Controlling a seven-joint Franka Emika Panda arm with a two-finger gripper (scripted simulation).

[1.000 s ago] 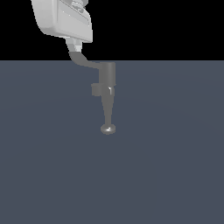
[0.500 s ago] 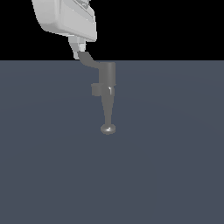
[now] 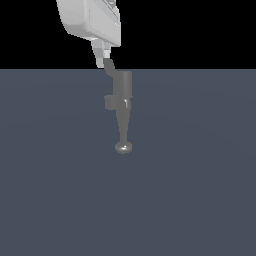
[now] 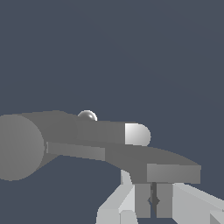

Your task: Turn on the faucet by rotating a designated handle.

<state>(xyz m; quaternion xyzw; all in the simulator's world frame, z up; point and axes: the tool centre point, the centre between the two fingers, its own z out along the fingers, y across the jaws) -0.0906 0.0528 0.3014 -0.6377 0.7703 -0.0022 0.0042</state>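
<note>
Faucet stands upper centre in the exterior view, on a plain slate-blue desk that fills the lower three quarters of the frame under a black band. It is small and grey: a cylindrical body at the top, a spout tapering downward in the picture to a rounded knob near mid-frame, and a small square block on the body's side toward the exterior view's left.

From the top of the cylinder the handle, a thin flat grey lever, slants toward the upper left of the frame, reaching up to the black band. My jaws come down from the pale housing at the top of the frame and meet the lever's far end.

In the wrist view the cylinder shows end-on as a grey disc at the left edge, with the handle running from it toward the lower right and ending in an upturned tip. My two fingers sit directly beneath that tip, close side by side with only a narrow dark slit between them, so my jaws are nearly closed. I cannot tell whether they pinch the lever or only touch it.
</note>
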